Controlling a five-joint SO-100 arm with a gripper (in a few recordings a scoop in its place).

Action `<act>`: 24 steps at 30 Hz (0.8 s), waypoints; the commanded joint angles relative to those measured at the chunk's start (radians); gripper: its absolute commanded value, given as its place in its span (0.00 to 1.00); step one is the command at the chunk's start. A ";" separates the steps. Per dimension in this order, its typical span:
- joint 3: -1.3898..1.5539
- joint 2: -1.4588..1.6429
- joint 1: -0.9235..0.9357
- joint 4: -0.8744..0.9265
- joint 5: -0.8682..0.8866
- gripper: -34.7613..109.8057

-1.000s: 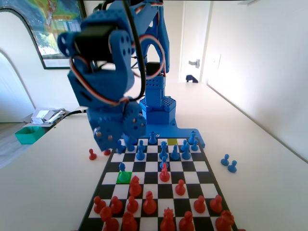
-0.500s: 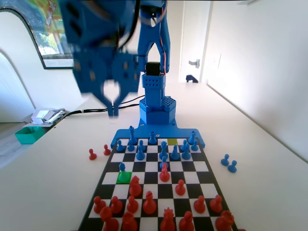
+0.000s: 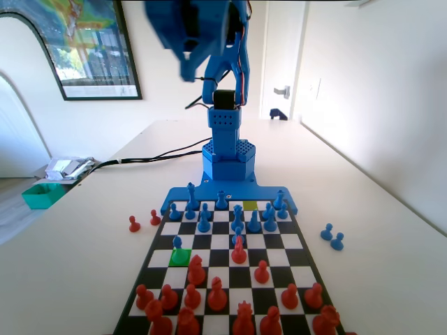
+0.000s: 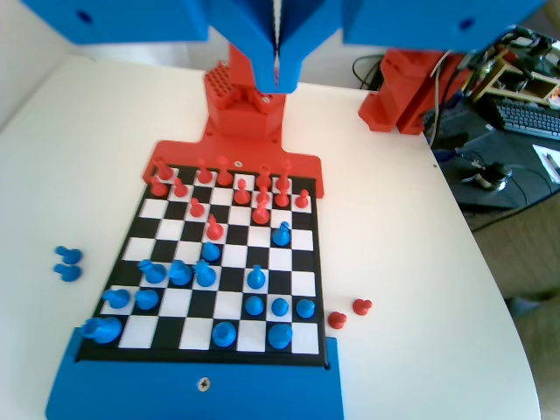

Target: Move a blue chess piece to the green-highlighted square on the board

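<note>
The gripper (image 4: 276, 79) hangs high above the board (image 3: 297, 259), jaws pressed together and empty. It should stay clear of the blue chess piece (image 3: 177, 242) (on the green-highlighted square (image 3: 180, 257)) and go on drawing back to rest.

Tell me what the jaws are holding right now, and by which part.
Nothing. In the wrist view the gripper hangs high above the board, its jaws pressed together with no piece between them.

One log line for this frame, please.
gripper: shut, empty, high above the board | blue chess piece: upright on the green-highlighted square | on-square: yes
</note>
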 commanded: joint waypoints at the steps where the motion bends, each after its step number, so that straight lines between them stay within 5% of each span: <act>1: 0.026 0.166 -0.006 0.066 -0.002 0.25; 14: 0.233 0.552 -0.158 0.150 0.037 0.25; 24: 0.422 0.736 -0.218 0.051 0.066 0.25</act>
